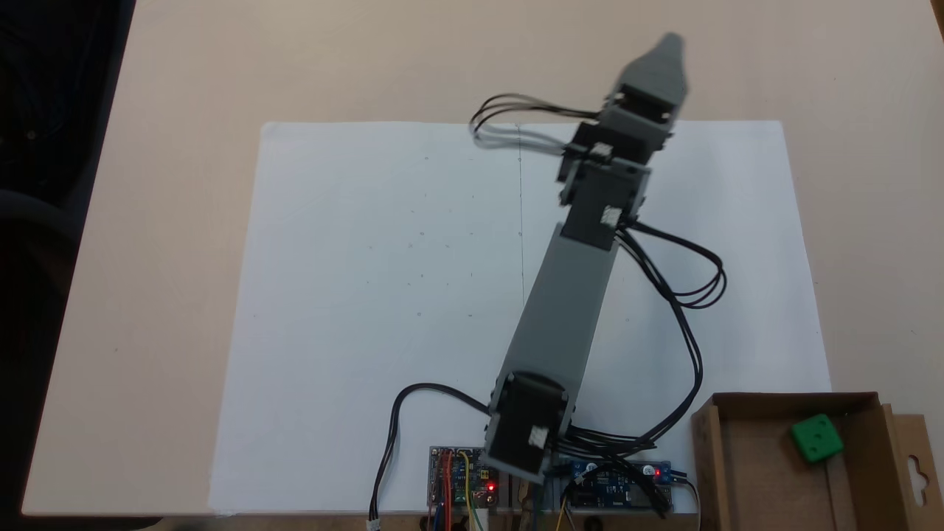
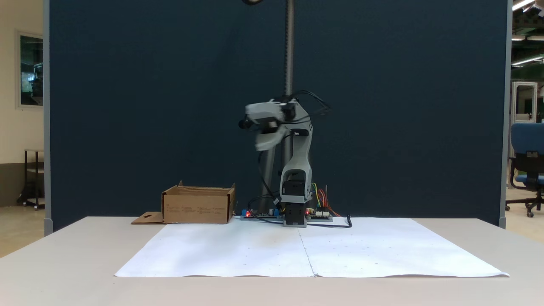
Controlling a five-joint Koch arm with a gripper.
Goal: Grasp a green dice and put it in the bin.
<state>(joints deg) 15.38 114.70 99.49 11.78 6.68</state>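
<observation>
- Fixed view from above: the green dice (image 1: 816, 438) lies inside the bin (image 1: 745, 472), well apart from the hand (image 1: 664, 55).
- Hand raised, blurred; whether together or apart, I cannot tell.

Grey plastic arm (image 1: 564, 310) with black servo blocks bearing small white labels — looping black cables trail behind the grey, pointed gripper (image 1: 670, 46) — red-lit circuit boards (image 1: 464, 479) at its base.

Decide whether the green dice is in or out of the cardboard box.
In. From above, the green dice lies on the floor of the cardboard box, enclosed by its walls.
</observation>
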